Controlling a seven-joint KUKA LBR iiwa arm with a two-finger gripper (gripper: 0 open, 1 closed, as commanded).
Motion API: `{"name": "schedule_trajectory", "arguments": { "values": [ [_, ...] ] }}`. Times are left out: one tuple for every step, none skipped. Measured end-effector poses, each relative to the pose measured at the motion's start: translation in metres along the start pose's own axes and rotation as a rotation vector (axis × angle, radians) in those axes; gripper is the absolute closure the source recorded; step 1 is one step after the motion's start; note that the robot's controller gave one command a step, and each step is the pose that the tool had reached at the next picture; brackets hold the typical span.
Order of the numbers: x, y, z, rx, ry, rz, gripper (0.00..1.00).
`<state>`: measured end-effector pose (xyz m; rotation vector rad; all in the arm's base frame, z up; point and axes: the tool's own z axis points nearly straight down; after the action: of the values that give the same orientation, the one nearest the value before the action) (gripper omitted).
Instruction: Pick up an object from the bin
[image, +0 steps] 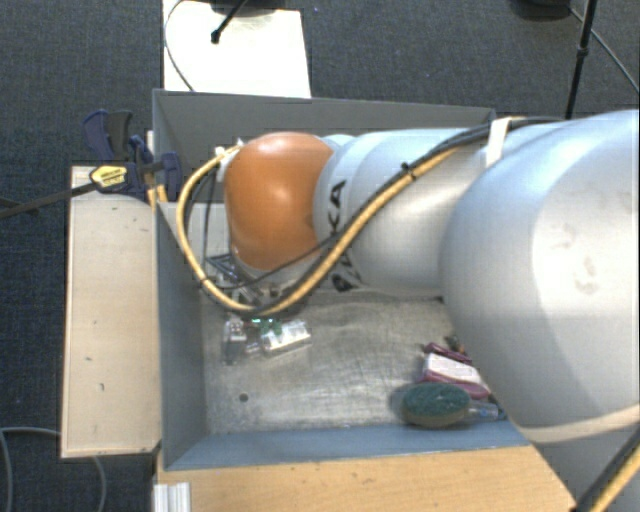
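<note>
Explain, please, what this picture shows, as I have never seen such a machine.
This is one camera looking down into a grey metal bin. The big silver shape reaching in from the right is a robot arm; the orange dome and the cable are parts of it. Its gripper hangs below the dome, near the bin's left wall, beside a small pale and green thing. I cannot tell whether it holds anything. Near the front right lie a dark green round thing and a pink and white packet.

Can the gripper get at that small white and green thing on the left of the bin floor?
Probably yes: the gripper sits right beside the small white and green thing, with bare bin floor around it.
</note>
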<state>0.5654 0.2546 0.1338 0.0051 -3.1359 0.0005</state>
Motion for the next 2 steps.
{"name": "schedule_trajectory", "arguments": {
  "values": [
    [0.0037,-0.0899,0.0567,0.002,-0.005,-0.183,0.00],
    [0.0047,-0.0862,0.0559,-0.001,-0.004,-0.182,1.00]
  ]
}}
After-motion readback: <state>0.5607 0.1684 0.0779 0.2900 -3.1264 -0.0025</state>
